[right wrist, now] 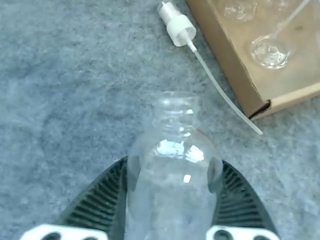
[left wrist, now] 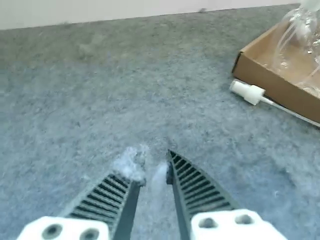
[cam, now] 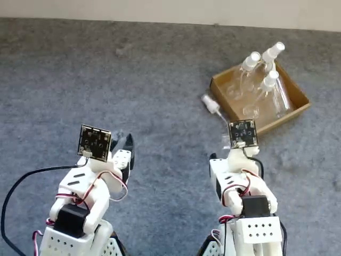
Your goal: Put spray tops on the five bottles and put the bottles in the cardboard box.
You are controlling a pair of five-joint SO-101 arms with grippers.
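My right gripper (right wrist: 172, 172) is shut on a clear bottle (right wrist: 172, 160) whose threaded neck is bare. Just beyond it a loose white spray top (right wrist: 175, 22) with a long dip tube (right wrist: 225, 95) lies on the carpet beside the cardboard box (right wrist: 235, 75). In the high view the spray top (cam: 210, 105) rests against the near left side of the box (cam: 221, 88), which holds clear bottles, three of them with white spray tops (cam: 270, 80). My left gripper (left wrist: 154, 172) hovers low over bare carpet, open and with nothing in it, well left of the box (left wrist: 265, 80).
Grey carpet covers the whole table. White lint sits by the left fingertips (left wrist: 132, 167). A pale wall edge (cam: 170, 10) runs along the far side. Open carpet lies between the two arms and left of the box.
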